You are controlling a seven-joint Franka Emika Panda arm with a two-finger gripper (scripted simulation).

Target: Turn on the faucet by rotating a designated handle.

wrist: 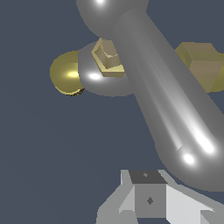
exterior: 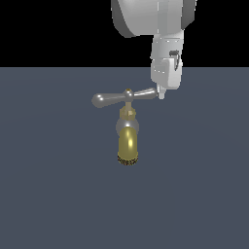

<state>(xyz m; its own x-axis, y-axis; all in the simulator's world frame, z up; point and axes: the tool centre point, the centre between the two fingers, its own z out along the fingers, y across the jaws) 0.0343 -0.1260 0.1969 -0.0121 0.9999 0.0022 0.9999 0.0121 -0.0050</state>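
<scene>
The faucet (exterior: 128,143) stands mid-scene with a brass-gold spout pointing down, a grey collar and a brass stem. Its handle (exterior: 116,97) is a silver crossbar with bulbous ends and lies nearly level on top. My gripper (exterior: 161,94) hangs from above at the handle's end on the exterior view's right. Its fingertips are together beside that end, at or very near it, not around it. In the wrist view the handle (wrist: 166,92) slants from top centre to lower right. Its rounded end sits just off my gripper (wrist: 148,192). The spout (wrist: 65,73) shows beyond.
A flat dark grey-blue floor (exterior: 53,194) surrounds the faucet. The white robot arm (exterior: 151,19) comes down from the top of the exterior view. Nothing else is in view.
</scene>
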